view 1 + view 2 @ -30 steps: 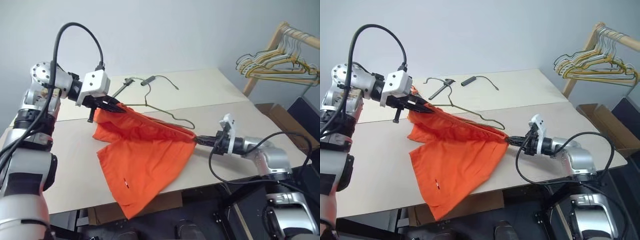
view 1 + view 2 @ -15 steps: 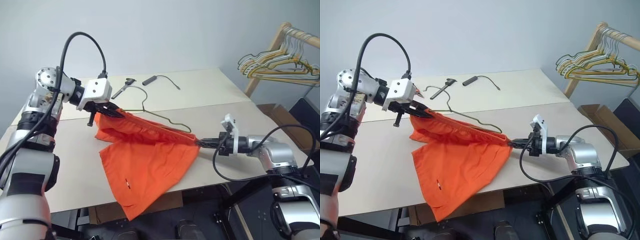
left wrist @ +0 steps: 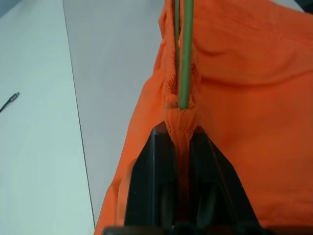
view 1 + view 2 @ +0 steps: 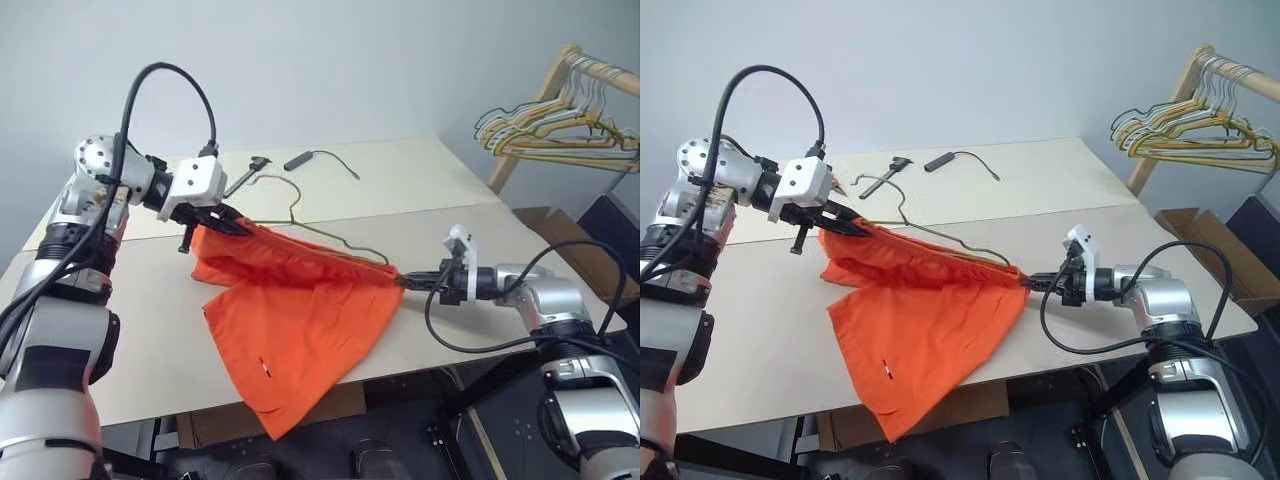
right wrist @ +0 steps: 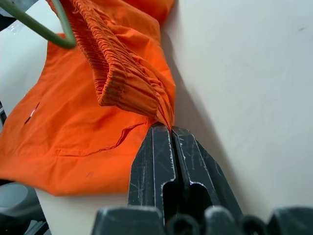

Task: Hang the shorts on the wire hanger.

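From the head camera, you see the orange shorts (image 4: 300, 320) stretched by their waistband between your two grippers above the cream table (image 4: 420, 190), one leg drooping past the table's near edge. Your left gripper (image 4: 228, 221) clamps the waistband's end toward the table's left edge; your right gripper (image 4: 412, 282) clamps the other end near the right edge. The olive-green wire hanger (image 4: 330, 240) runs along the waistband, its hook (image 4: 285, 190) pointing toward the far edge.

In the left wrist view, your black fingers (image 3: 156, 186) are clenched on bunched waistband fabric, the green wire directly ahead of the tips.

In the right wrist view, your fingers (image 5: 151, 166) pinch the waistband's corner tight, the hanger's bend (image 5: 54, 34) beyond.
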Controlling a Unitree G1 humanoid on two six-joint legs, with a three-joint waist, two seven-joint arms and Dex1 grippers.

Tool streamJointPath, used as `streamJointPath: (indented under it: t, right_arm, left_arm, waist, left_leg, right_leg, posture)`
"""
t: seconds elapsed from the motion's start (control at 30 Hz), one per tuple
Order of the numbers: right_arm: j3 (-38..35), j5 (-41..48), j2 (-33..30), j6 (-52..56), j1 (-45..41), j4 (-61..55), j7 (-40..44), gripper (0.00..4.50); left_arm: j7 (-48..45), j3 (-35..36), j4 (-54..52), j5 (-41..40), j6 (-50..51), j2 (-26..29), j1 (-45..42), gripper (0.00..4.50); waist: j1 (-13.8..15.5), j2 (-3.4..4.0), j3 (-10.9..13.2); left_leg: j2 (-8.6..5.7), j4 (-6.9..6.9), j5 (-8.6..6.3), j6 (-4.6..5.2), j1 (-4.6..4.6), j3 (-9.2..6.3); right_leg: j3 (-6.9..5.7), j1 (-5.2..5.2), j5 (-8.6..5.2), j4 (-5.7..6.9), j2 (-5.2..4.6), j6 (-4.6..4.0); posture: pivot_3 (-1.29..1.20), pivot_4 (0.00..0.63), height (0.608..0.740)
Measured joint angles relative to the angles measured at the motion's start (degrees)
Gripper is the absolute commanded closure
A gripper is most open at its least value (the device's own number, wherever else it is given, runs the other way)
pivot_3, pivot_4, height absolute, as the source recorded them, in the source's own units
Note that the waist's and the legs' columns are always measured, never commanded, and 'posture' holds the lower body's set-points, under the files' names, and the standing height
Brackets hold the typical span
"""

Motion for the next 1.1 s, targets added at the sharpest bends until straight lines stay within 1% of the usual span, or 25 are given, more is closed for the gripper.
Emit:
streamJointPath:
  t: [0.17, 0.27, 0.37, 0.47, 0.57, 0.7, 0.93, 1.1]
  right_arm:
    - [0.91, -0.62, -0.12, -2.07, 0.07, -2.44, 0.50, 4.46]
    - [1.51, -2.85, -1.24, -6.01, 0.55, -6.24, -0.22, 4.46]
    - [2.70, -7.17, -2.54, -10.14, 0.40, -13.17, -3.21, 4.46]
    - [6.08, -13.63, -3.94, -11.93, -2.34, -18.19, -7.13, 4.46]
    - [7.03, -15.91, -4.44, -11.96, -6.06, -21.68, -7.78, 4.46]
    - [8.63, -16.80, -6.07, -11.35, -8.97, -26.61, -5.56, 4.46]
    - [10.21, -15.97, -4.21, -6.29, -11.06, -29.52, -4.04, 4.46]
    - [12.79, -17.95, -1.32, -6.20, -11.11, -27.95, -6.25, 4.46]
  left_arm:
    - [3.92, 0.03, 2.39, 5.39, -0.51, -0.39, -0.17, 4.50]
    - [4.85, 0.10, 2.92, 7.30, -1.63, -0.50, -0.18, 4.50]
    - [5.68, 0.58, 3.23, 8.91, -2.51, -0.75, -0.27, 4.50]
    - [6.76, 1.42, 3.06, 10.19, -2.59, -1.05, -0.84, 4.50]
    - [7.75, 2.03, 2.44, 10.99, -2.59, -1.30, -2.01, 4.50]
    - [8.98, 2.42, 1.86, 12.23, -2.58, -1.39, -2.25, 4.50]
    - [8.85, 4.47, 1.20, 12.05, -2.25, -2.12, -1.47, 4.50]
    - [6.56, 6.54, -2.07, 10.06, -0.06, -2.51, 0.59, 4.50]
  waist:
    - [0.02, 0.00, 0.00]
    - [0.08, 0.00, 0.00]
    - [0.13, 0.00, 0.00]
    - [0.06, 0.01, 0.00]
    - [0.08, 0.01, 0.01]
    - [0.15, 0.01, 0.01]
    - [0.24, 0.01, 0.01]
    - [0.15, 0.01, 0.01]
  left_leg:
    - [0.00, 0.00, 0.00, 0.00, -0.01, -0.03]
    - [0.00, 0.00, 0.00, 0.00, -0.06, -0.02]
    - [0.00, 0.00, 0.00, 0.00, -0.09, -0.02]
    - [0.00, 0.02, 0.00, 0.00, -0.10, 0.02]
    - [0.00, 0.00, 0.00, 0.00, -0.15, 0.05]
    - [0.01, 0.03, 0.00, 0.00, -0.19, 0.06]
    - [0.02, 0.10, -0.01, 0.01, -0.20, 0.11]
    - [0.01, 0.14, 0.00, 0.00, -0.23, 0.12]
  right_leg:
    - [0.01, -0.01, 0.00, 0.00, -0.01, 0.00]
    - [0.00, -0.07, 0.00, 0.01, -0.02, 0.00]
    - [-0.01, -0.10, 0.00, 0.02, -0.02, 0.00]
    - [0.00, -0.14, 0.00, 0.04, -0.02, 0.00]
    - [-0.02, -0.18, 0.00, 0.02, -0.01, 0.00]
    - [-0.06, -0.15, 0.00, 0.00, -0.02, 0.00]
    - [-0.08, -0.15, 0.00, 0.02, -0.02, 0.00]
    - [-0.08, -0.17, 0.00, 0.04, -0.04, 0.00]
  posture:
    - [-0.04, 0.000, 0.740]
    - [-0.04, 0.000, 0.740]
    - [-0.05, 0.000, 0.740]
    - [-0.05, 0.000, 0.740]
    - [-0.05, 0.000, 0.740]
    - [-0.04, 0.000, 0.740]
    - [-0.04, 0.000, 0.740]
    - [-0.03, 0.000, 0.740]
